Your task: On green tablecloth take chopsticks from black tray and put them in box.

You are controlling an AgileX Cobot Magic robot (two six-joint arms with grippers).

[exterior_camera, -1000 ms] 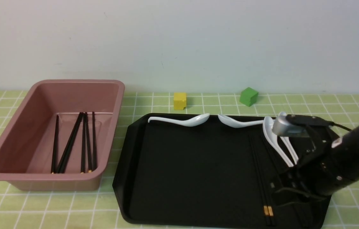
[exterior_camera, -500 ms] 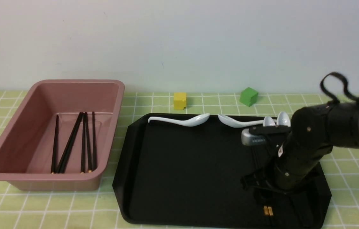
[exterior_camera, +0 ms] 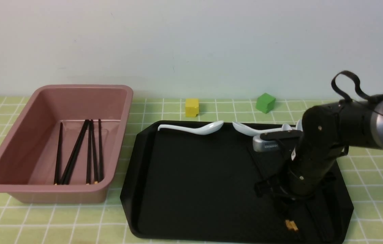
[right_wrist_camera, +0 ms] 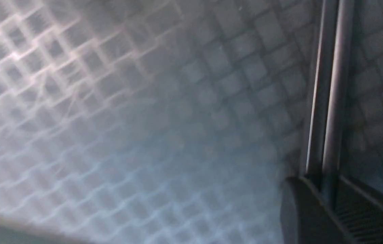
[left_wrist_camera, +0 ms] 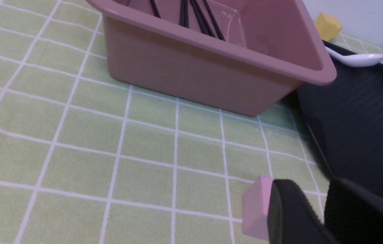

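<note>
Two black chopsticks [exterior_camera: 291, 224] with gold bands lie at the right of the black tray [exterior_camera: 194, 176] on the green tablecloth [exterior_camera: 374, 189]. My right gripper [exterior_camera: 281, 205] is down on the tray and shut on this pair. In the right wrist view the two sticks [right_wrist_camera: 327, 101] run out from between its fingers [right_wrist_camera: 310, 210]. Several more chopsticks [exterior_camera: 89, 152] lie in the pink box [exterior_camera: 59, 88] at the left. My left gripper [left_wrist_camera: 320, 217] is partly open and empty, low over the cloth in front of the box [left_wrist_camera: 194, 71], out of the front view.
Several white spoons [exterior_camera: 194, 128] lie along the tray's far edge. A yellow cube [exterior_camera: 191, 107] and a green cube [exterior_camera: 265, 102] stand behind the tray. A pink cube [left_wrist_camera: 255, 206] sits on the cloth beyond my left finger. The tray's left edge [left_wrist_camera: 357, 128] lies near the box.
My right arm has swung left over the tray and come down onto the chopstick pair. The pair has turned, its far ends swinging left and its gold bands shifting slightly right.
</note>
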